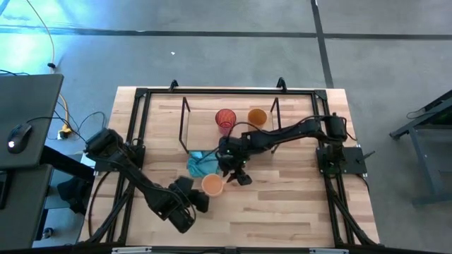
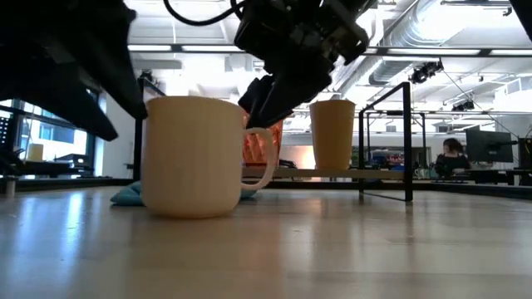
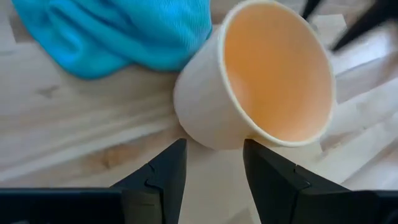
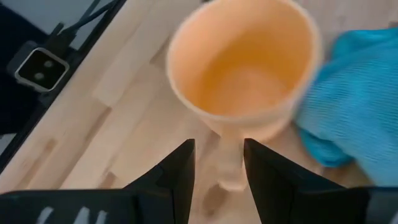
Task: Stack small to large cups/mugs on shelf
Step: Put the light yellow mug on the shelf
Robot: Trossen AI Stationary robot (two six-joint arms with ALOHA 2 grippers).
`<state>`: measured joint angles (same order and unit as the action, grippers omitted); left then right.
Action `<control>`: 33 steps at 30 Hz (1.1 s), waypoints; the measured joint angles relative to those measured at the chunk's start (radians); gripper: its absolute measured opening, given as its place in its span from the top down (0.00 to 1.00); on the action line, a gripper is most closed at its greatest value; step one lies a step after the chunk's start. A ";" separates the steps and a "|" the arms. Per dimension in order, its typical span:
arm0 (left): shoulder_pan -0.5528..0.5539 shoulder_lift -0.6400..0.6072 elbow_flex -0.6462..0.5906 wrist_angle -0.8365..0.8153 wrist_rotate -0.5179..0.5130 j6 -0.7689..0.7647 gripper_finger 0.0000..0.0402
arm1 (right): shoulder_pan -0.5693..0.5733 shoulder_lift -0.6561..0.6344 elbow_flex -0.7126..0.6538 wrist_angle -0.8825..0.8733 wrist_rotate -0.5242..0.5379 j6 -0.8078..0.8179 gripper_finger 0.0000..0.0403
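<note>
The light orange mug (image 1: 212,185) stands upright on its base on the table, handle (image 2: 264,162) toward the right arm. My right gripper (image 1: 236,175) is open, pointing down, with a finger on either side of the handle (image 4: 229,163). My left gripper (image 1: 194,201) is open and at about rim height on the mug's near-left side, the mug's wall (image 3: 208,134) just ahead of its fingertips. The red patterned cup (image 1: 225,120) and the amber tumbler (image 1: 257,117) stand upright side by side on the shelf (image 1: 186,120). In the low view both show on the shelf's board (image 2: 366,174). My right gripper's fingers (image 4: 180,168) straddle the mug's handle from above, slanting in from the table's right. The handle lies close to one finger, and I cannot tell whether it touches. The mug's base is on the table.
A teal-blue cloth (image 1: 201,164) lies crumpled on the table on the mug's far side, between it and the shelf. A black frame (image 1: 141,95) runs around the tabletop. Bare wood lies toward the near edge (image 1: 268,219). A person sits far off in the room (image 2: 453,154).
</note>
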<state>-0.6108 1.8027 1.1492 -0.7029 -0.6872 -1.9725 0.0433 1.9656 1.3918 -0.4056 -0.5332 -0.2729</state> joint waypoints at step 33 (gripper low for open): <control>0.022 0.000 0.000 0.159 0.047 0.142 0.63 | -0.011 0.002 0.000 -0.158 0.005 -0.049 0.68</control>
<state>-0.5884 1.8027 1.1496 -0.5435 -0.6399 -1.8310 0.0326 1.9671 1.3918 -0.5632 -0.5282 -0.3216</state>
